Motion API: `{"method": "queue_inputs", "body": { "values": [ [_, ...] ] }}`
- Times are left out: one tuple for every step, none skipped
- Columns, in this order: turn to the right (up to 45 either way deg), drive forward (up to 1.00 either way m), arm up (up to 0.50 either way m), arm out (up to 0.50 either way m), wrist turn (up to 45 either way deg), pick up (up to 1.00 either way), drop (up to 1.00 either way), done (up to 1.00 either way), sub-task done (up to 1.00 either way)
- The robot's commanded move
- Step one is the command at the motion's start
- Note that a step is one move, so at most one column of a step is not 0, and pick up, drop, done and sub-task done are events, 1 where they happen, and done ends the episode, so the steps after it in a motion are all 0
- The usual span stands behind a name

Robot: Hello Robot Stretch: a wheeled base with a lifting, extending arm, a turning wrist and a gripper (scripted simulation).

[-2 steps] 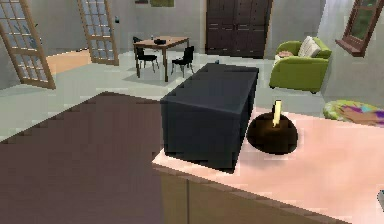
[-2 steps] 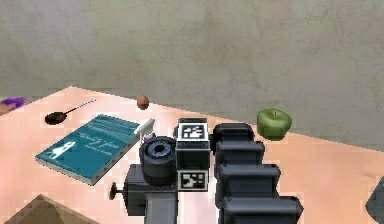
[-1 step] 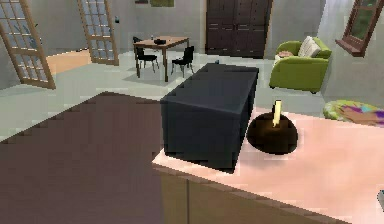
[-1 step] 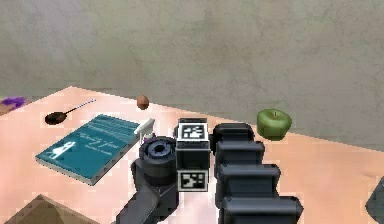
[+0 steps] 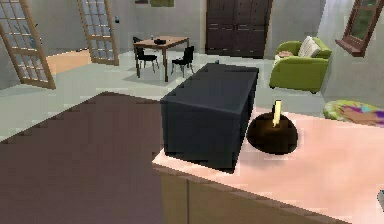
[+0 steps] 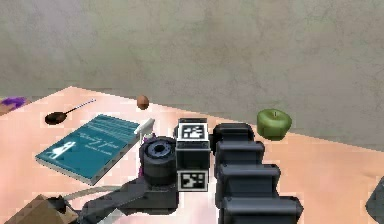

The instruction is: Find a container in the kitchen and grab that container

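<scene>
A dark round bowl-like vessel [image 5: 272,135] with a yellow stick standing in it sits on the pinkish tabletop [image 5: 340,175], right beside a big black box [image 5: 210,115]. In the arm side view the dark arm [image 6: 245,180] lies over the same tabletop [image 6: 310,165]. The gripper [image 6: 85,205] reaches toward the lower left, near a brown thing [image 6: 40,212] at the corner. I cannot tell whether it holds anything. A teal book [image 6: 90,145] lies just beyond the gripper.
On the tabletop lie a dark spoon [image 6: 62,113], a small brown ball [image 6: 143,101], a green apple [image 6: 273,122] and a colourful plate [image 5: 355,110]. Farther off stand a dining table with chairs [image 5: 162,48], a green armchair [image 5: 303,62] and dark double doors [image 5: 238,25].
</scene>
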Motion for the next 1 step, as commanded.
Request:
{"method": "queue_inputs", "body": {
  "values": [
    [0.0, 0.0, 0.0, 0.0, 45.0, 0.0, 0.0, 0.0, 0.0]
  ]
}}
